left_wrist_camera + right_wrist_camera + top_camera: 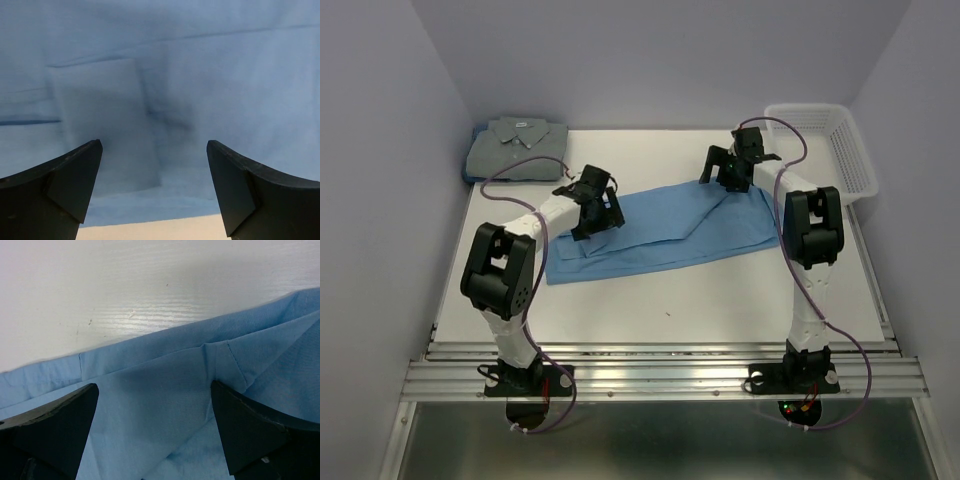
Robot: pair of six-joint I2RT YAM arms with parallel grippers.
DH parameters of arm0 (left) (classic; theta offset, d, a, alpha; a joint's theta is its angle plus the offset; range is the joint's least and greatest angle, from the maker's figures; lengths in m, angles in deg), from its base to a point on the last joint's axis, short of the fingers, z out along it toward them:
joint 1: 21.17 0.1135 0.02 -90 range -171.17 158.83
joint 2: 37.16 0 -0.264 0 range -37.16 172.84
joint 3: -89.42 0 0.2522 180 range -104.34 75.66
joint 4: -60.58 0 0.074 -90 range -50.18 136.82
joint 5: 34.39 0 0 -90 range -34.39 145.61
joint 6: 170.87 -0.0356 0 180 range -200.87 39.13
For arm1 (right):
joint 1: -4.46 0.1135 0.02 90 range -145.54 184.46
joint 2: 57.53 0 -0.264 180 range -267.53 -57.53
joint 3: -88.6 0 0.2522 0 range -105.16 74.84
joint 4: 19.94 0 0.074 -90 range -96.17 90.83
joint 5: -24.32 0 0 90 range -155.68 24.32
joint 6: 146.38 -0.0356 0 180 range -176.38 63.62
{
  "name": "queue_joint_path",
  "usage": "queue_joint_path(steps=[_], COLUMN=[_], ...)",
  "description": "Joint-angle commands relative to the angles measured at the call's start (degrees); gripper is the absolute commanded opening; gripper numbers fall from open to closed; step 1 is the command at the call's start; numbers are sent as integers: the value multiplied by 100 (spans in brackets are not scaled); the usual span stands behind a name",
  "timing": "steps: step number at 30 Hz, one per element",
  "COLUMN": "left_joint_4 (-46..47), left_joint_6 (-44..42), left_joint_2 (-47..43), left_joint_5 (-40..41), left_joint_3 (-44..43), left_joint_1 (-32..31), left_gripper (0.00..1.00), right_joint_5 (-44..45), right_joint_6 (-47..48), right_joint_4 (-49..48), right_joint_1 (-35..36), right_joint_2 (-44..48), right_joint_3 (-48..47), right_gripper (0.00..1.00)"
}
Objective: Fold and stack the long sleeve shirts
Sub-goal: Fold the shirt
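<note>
Grey-green shirt point(517, 147): folded, collar up, at the far-left corner of the table point(650, 310). Judged to be the finished base of the stack, parked clear of the work area.

Sky-blue shirt point(670, 235): lies across the middle of the table as a long, partly folded band, running from near-left up toward far-right. Not yet a compact fold.

Left gripper point(154, 145): jaws spread wide, holding nothing. It hovers over the band's left end, above a rectangular flap that is probably a folded-over sleeve end.

Right gripper point(154, 385): jaws likewise apart and empty. It hovers over the far edge of the cloth near a stitched seam, with bare table just beyond.

One gripper per end suggests a two-handed pinch to bring the ends together.

White mesh basket point(820, 140) stands at the far-right corner, apart from the cloth.

Risk: a pinch may catch one layer only, and the fold would open.
</note>
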Motion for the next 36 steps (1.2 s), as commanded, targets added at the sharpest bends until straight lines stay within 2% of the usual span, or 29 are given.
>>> queue_joint_path(steps=[1, 6, 8, 11, 14, 26, 33, 36], left_joint_4=[-898, -1715, -1700, -1463, -673, -1383, -1461, -1856], left_joint_6=[-112, 160, 82, -653, -1262, -1597, -1729, -1449], left_joint_2=[-474, -1236, -1492, -1739, -1828, 35, 650, 756], left_joint_5=[1219, 2440, 2513, 1988, 890, 1063, 1053, 1674], left_joint_3=[201, 271, 254, 149, 113, -1055, -1161, -1100], left_joint_1=[532, 1339, 1482, 1456, 991, -205, -399, -390], left_gripper=[99, 99, 99, 99, 99, 99, 99, 99], right_joint_5=[182, 269, 304, 287, 235, 199, 225, 295], right_joint_6=[-47, 32, 32, 59, 50, 15, -12, -3], right_joint_4=[25, 42, 60, 77, 69, 69, 69, 69], right_joint_1=[-80, -133, -133, -133, -133, -133, -133, -133], right_joint_2=[3, 100, 117, 170, 170, 126, 109, 117], right_joint_3=[216, 295, 321, 374, 400, 453, 532, 550], right_gripper=[100, 100, 100, 100, 100, 100, 100, 100])
